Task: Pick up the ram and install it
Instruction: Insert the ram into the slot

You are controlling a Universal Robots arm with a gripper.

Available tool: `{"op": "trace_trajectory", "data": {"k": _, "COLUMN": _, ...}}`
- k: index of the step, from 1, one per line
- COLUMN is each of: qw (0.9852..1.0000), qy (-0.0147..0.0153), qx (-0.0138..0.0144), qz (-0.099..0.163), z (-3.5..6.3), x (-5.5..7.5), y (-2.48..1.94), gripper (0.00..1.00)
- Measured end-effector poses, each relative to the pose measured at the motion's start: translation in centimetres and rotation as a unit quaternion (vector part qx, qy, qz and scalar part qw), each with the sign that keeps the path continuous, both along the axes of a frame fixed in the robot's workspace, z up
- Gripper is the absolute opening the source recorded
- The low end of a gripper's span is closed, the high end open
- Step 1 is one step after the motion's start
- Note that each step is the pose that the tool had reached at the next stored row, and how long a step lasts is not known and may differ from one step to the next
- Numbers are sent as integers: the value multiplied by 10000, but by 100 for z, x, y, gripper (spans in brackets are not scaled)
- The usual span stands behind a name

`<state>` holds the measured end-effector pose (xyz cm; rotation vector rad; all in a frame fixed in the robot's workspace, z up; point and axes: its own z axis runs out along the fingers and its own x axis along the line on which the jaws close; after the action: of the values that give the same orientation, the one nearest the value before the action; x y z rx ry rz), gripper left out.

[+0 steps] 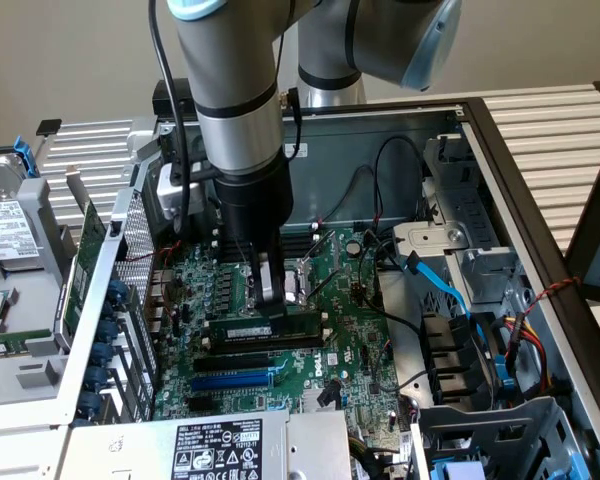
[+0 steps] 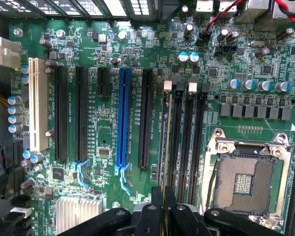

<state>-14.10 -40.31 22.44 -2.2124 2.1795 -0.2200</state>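
One power supply sits nearest me. Past it, over the motherboard, the ram stands on edge, lined up with the memory slots so that it can press straight down. The gripper pinches its top edge, fingers nearly closed. It is not yet seated. Behind, the arm hangs vertical, wrist square to the board.

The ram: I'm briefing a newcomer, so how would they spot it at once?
Inside the open computer case, find the green motherboard under the end effector. The ram is the thin green stick with a white label, unlike the black slot and blue slot beside it.
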Motion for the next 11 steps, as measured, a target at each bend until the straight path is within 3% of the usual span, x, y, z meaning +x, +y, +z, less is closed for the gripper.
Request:
{"op": "trace_trajectory", "data": {"k": 6, "qw": 10000, "qy": 1, "qx": -4, "qz": -1, "z": -30, "x": -13, "y": 0, "gripper": 15}}
{"op": "trace_trajectory", "data": {"k": 7, "qw": 10000, "qy": 27, "qx": -4, "qz": 0, "z": -31, "x": -12, "y": 0, "gripper": 22}}
{"op": "trace_trajectory", "data": {"k": 8, "qw": 10000, "qy": 85, "qx": -3, "qz": 0, "z": -31, "x": -13, "y": 0, "gripper": 22}}
{"op": "trace_trajectory", "data": {"k": 9, "qw": 9999, "qy": 141, "qx": -3, "qz": 0, "z": -31, "x": -12, "y": 0, "gripper": 28}}
{"op": "trace_trajectory", "data": {"k": 11, "qw": 9998, "qy": 196, "qx": -4, "qz": 0, "z": -22, "x": -13, "y": 0, "gripper": 28}}
